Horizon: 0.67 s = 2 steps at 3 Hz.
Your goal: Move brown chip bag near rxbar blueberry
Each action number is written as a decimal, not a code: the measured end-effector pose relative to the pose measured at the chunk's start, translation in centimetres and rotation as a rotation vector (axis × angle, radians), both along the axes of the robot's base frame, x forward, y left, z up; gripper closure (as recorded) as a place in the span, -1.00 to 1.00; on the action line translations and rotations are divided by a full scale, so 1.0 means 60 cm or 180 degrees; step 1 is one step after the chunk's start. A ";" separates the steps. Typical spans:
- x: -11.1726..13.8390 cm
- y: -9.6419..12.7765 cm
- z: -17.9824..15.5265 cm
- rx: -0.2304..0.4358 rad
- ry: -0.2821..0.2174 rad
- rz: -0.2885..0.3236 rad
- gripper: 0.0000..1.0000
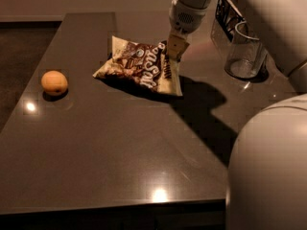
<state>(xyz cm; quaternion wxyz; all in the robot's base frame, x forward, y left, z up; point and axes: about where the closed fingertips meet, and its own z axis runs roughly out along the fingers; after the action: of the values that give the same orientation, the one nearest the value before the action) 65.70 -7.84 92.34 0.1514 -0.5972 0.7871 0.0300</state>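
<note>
Camera view, gripper [175, 51] opening above right edge of brown chip bag [141, 68], orange [54, 82] well apart

Hand [175, 49] opening above brown chip bag [141, 68], far side; glass [244, 51] close right; orange [54, 82] left; desk [120, 152] front open.

The gripper [175, 51] reaches down from the upper right on its white arm [189, 8], and its tan fingers [176, 44] are opening above the far right corner of the brown chip bag [141, 68]. The bag lies slanted on the dark grey worktop [120, 147] and casts a shadow beneath its near edge. An orange [54, 82] sits well apart to the left. A clear cup [244, 54] stands to the right of the bag, with a dark box [224, 8] behind it.
</note>
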 end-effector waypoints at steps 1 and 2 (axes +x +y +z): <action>0.006 0.004 -0.002 0.0018 -0.0030 -0.0001 -0.78; 0.011 0.008 -0.005 0.0031 -0.0051 0.0000 -1.00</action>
<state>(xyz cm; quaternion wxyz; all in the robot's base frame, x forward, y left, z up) 66.38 -7.37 92.05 0.1606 -0.5966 0.7857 0.0291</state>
